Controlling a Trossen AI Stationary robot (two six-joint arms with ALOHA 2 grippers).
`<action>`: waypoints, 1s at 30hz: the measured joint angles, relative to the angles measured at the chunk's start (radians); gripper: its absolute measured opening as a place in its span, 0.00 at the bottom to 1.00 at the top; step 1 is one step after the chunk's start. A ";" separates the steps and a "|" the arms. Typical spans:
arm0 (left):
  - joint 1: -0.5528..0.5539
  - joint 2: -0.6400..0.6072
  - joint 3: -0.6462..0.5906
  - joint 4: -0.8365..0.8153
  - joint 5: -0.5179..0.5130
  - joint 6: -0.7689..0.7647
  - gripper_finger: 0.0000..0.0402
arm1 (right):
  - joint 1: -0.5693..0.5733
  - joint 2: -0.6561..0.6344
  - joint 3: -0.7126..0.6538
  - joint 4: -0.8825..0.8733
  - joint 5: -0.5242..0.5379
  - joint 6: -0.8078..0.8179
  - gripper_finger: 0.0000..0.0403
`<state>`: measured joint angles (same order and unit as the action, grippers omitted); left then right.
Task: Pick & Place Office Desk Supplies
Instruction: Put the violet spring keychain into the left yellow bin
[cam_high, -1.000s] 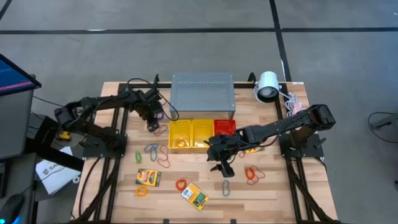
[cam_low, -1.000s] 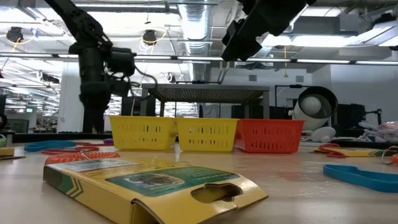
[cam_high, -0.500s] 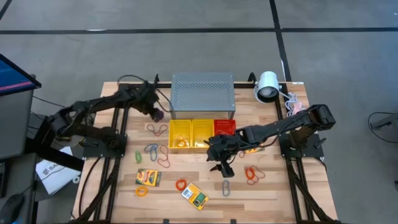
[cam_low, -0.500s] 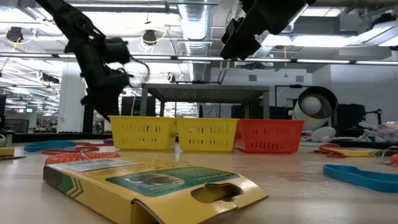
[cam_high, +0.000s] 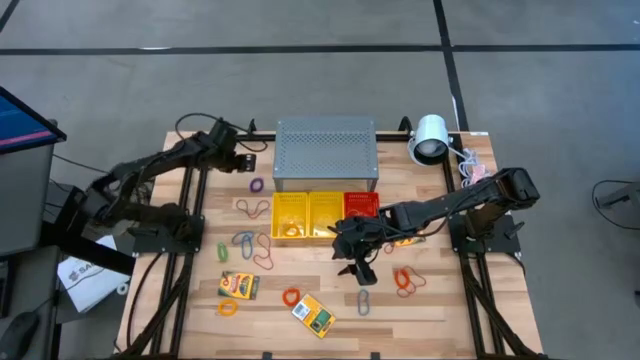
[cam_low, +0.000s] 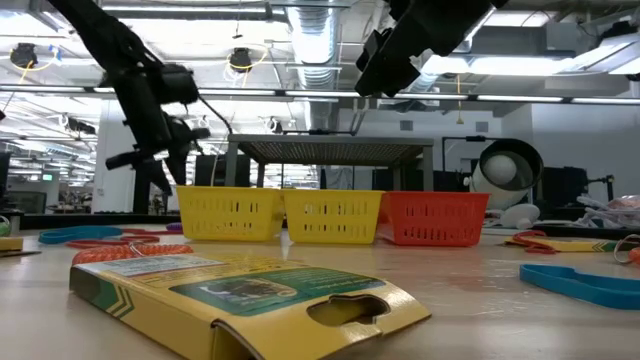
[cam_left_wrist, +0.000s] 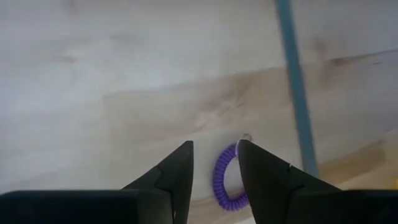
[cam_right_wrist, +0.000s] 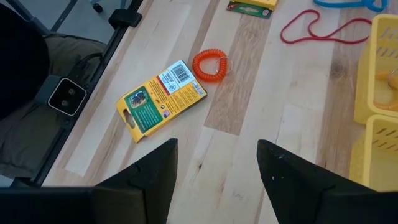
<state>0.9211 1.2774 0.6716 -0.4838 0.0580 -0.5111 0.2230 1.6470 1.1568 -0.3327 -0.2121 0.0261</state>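
- Progress looks early: most supplies lie loose on the table, and only the left yellow basket seems to hold something, an orange loop I cannot make out clearly.
- Left gripper hangs at the far left of the table, beside the grey perforated box. Its fingers are a narrow gap apart and hold nothing.
- Near that gripper, a purple coil band lies on the wood, apart from the fingers and outside any basket.
- Right gripper hovers just in front of the baskets, fingers spread wide and empty.
- Left to do, by my reading: the yellow-and-green card boxes near the front edge, the orange coil, the red loops and the blue rubber bands are all outside the baskets.
- Red basket shows no contents I can see.
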 joint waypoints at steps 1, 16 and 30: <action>-0.007 0.028 0.000 0.009 0.003 -0.011 0.30 | 0.000 0.000 0.000 -0.003 0.000 -0.001 0.52; -0.066 0.151 0.001 0.021 -0.025 -0.026 0.29 | 0.015 0.000 0.000 -0.011 0.000 -0.027 0.52; -0.148 0.160 0.002 -0.001 -0.025 0.010 0.29 | 0.018 0.000 0.000 -0.011 0.000 -0.034 0.52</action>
<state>0.7727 1.4372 0.6731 -0.4846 0.0330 -0.5008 0.2409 1.6470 1.1568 -0.3439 -0.2119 -0.0080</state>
